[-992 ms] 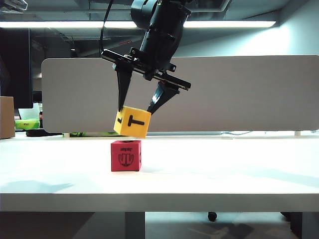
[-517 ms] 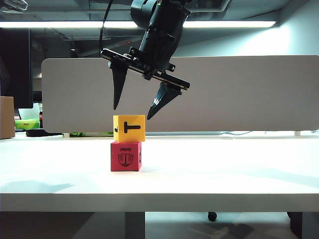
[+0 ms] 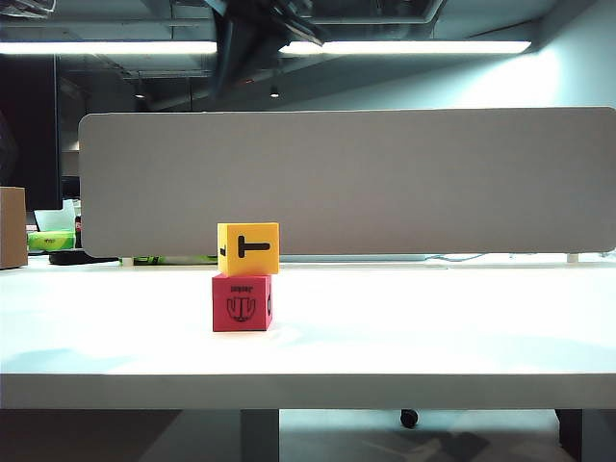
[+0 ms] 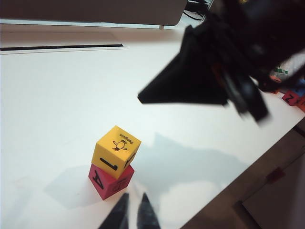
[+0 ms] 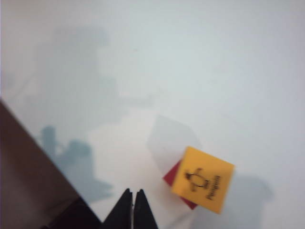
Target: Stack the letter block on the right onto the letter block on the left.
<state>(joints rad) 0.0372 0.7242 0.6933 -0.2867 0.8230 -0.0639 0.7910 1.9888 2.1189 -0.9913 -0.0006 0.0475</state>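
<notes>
Two blocks are stacked: yellow block, marked "T" and "Penguin", on red block; left gripper and right gripper are pressed together, empty

We count two stacked blocks: one yellow block and one red block, plus two grippers.

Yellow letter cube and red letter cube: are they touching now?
Touching. The exterior view shows the yellow letter cube resting squarely on the red letter cube, no gap between them; both claws are clear.
</notes>
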